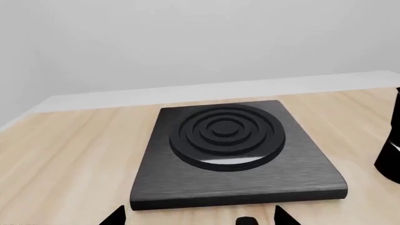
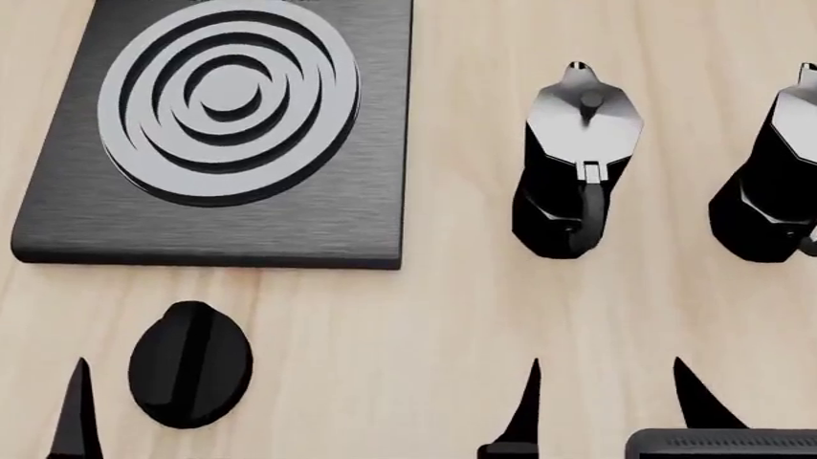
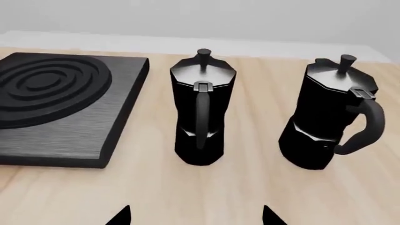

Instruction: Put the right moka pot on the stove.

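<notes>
1. right moka pot (image 3: 328,117): black, faceted, silvery octagonal lid, black knob. stands upright on the wooden table (image 2: 460,316), at the far right edge of the head view (image 2: 779,177), partly cut off there. its curved handle juts out sideways in the right wrist view, away from its twin. not held, nothing touching it.
2. other moka pot (image 2: 577,163): identical look, upright, between the right pot and the stove, apart from both. handle faces the robot. it stands in the straight path to the stove, so the carry will likely need to lift over or go around it.
3. stove (image 2: 224,134): flat black slab with round burner of grey concentric rings, left of both pots. burner bare, task not yet done.
4. right gripper (image 2: 607,397): low at the near table edge, fingers spread wide, holding nothing. it sits nearer the middle pot than the target; it likely needs to shift right before reaching.
5. left gripper (image 1: 200,218): near the stove's front edge, only finger tips show; they stand well apart, empty.
6. knob (image 2: 189,361): small black oval, flat on the table before the stove.
</notes>
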Motion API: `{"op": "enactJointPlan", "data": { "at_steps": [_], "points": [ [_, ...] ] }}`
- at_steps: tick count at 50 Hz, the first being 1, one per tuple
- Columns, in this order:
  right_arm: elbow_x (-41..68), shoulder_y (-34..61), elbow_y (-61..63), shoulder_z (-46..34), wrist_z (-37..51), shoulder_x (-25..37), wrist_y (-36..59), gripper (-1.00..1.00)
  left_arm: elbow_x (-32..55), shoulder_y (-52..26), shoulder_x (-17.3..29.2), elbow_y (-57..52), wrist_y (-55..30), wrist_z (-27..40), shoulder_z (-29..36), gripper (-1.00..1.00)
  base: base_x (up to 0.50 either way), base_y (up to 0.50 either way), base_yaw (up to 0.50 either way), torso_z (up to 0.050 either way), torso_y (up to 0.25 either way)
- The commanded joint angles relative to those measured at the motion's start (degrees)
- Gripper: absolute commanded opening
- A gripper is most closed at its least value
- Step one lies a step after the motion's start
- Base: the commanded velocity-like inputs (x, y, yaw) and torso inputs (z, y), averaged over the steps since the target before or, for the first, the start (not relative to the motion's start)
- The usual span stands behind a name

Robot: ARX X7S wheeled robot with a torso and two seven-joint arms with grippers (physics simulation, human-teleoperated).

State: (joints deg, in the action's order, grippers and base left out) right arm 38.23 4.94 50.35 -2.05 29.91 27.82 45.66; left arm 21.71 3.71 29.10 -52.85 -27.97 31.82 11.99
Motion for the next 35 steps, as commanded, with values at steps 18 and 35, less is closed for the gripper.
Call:
{"op": "enactJointPlan", "data": {
  "at_steps": [18, 35],
  "points": [
    [20.8, -3.4, -3.9, 24.5, -8.3, 13.0, -1.5, 1.0, -0.8, 0.2, 1.3, -0.7, 0.2, 0.0, 1.8, 1.0, 0.0, 0.0, 0.0, 0.0, 0.0],
    [26.4, -3.1, -9.6, 33.1, -16.2, 20.3, -2.1, 1.0, 1.0, -0.4, 1.3, -0.6, -0.4, 0.6, 1.3, 1.0, 0.0, 0.0, 0.0, 0.0, 0.0]
  ]
}}
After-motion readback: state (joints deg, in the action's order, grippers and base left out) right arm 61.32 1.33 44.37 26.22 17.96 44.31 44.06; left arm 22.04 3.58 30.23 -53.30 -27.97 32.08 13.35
